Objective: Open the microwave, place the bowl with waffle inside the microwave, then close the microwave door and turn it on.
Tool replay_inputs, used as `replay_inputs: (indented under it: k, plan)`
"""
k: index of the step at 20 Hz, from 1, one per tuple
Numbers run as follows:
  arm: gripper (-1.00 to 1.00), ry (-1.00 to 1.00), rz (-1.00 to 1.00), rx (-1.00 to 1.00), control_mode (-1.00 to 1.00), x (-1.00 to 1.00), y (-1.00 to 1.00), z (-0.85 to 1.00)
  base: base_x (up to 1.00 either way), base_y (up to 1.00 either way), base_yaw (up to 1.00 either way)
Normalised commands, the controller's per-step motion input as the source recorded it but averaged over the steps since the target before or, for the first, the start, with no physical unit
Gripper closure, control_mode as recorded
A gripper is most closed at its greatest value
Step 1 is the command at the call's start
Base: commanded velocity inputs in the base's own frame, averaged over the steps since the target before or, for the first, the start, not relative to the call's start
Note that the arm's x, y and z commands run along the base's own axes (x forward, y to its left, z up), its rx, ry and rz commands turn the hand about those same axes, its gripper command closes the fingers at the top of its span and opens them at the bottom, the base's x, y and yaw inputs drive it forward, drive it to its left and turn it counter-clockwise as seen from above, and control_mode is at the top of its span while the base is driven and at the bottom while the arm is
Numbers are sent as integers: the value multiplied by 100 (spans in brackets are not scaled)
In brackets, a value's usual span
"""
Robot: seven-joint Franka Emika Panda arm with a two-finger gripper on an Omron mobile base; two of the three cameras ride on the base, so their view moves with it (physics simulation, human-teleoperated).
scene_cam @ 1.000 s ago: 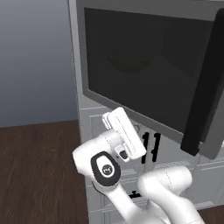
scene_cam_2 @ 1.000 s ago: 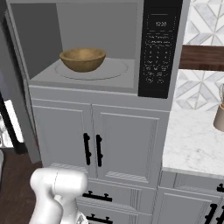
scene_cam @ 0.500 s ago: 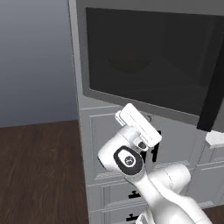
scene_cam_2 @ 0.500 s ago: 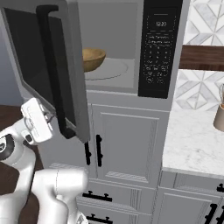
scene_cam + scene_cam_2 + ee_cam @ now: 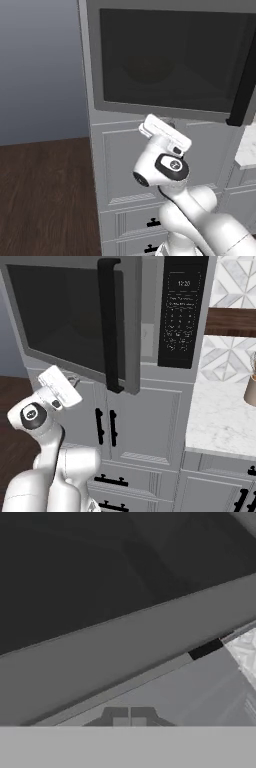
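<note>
The microwave [image 5: 150, 363] is built in above the grey cabinets, and its black control panel [image 5: 182, 311] faces me at the right. The microwave door [image 5: 170, 55], with its dark tinted window, stands only slightly ajar. Its long black bar handle [image 5: 111, 326] sticks out from the free edge. My gripper [image 5: 73, 379] sits just below the door's lower grey frame [image 5: 125, 647], near the hinge side. In the hand view the two fingertips [image 5: 121, 718] are pressed together, shut on nothing. The bowl is hidden behind the tinted door.
Grey cabinet doors with short black handles [image 5: 105, 426] lie under the microwave, with drawers [image 5: 145, 222] below them. A marble counter [image 5: 225, 416] with a tan container [image 5: 250, 388] is at the right. Dark wood floor [image 5: 45, 195] spreads out to the left.
The microwave door has swung from wide open to almost closed, covering the bowl and cavity. My hand moved right along under the door's lower edge.
</note>
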Motion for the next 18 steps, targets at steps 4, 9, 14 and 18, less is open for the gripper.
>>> replay_inputs:
  k: [4,9,14,18]
  plan:
    - [100,96,34,-41,-100,0,0,0,0,0,0]
    - [100,98,27,-31,-100,-1,0,17,0,0,0]
    - [100,76,4,-22,-100,-36,-1,86,0,0,0]
    - [100,63,1,-23,-100,-10,2,87,0,0,0]
